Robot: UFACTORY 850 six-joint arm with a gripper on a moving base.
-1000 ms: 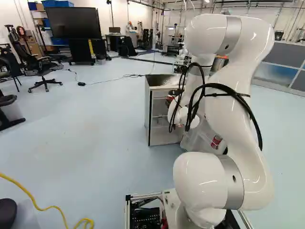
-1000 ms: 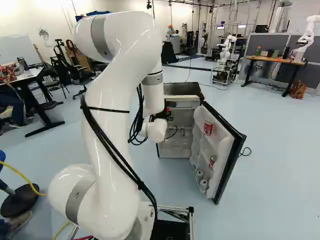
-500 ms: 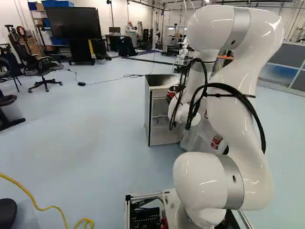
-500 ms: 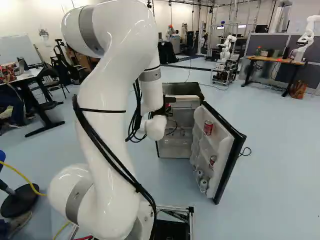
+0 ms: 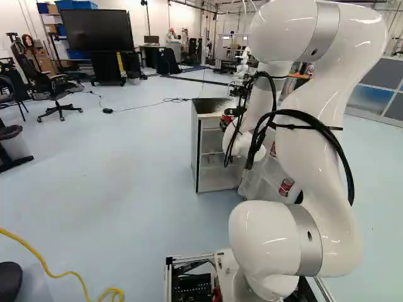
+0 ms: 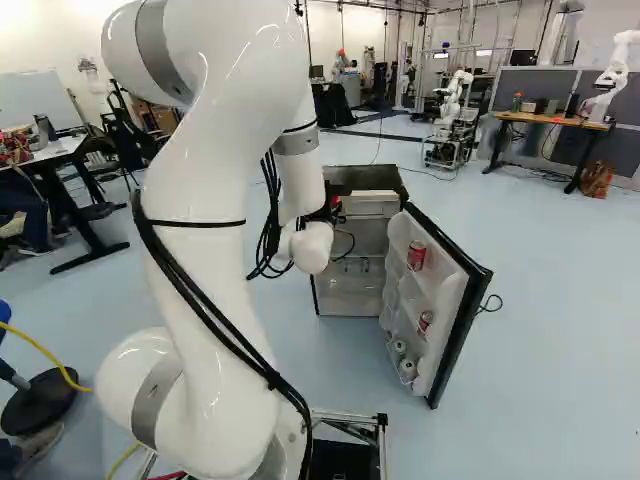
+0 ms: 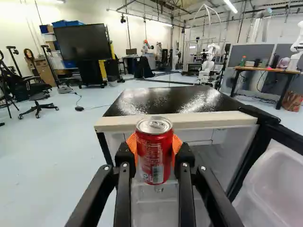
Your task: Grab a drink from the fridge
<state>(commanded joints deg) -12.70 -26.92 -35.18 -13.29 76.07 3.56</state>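
My gripper, partly hidden by the arm in the left base view, is at the fridge. The wrist view shows the gripper shut on a red can, orange pads on both sides of it. Upright, the can is in front of the fridge's open front, its lid overlapping the pale upper edge. The fridge door stands wide open, with a red can on its upper shelf and more cans lower down. Part of the interior is hidden behind the gripper.
The fridge's dark top lies just beyond the held can, and the opened door reaches out on one side. Further off are an office chair, a large screen, a wooden table and another robot.
The gripper has risen slightly, carrying the red can up with it. The base, fridge and door have stayed put.
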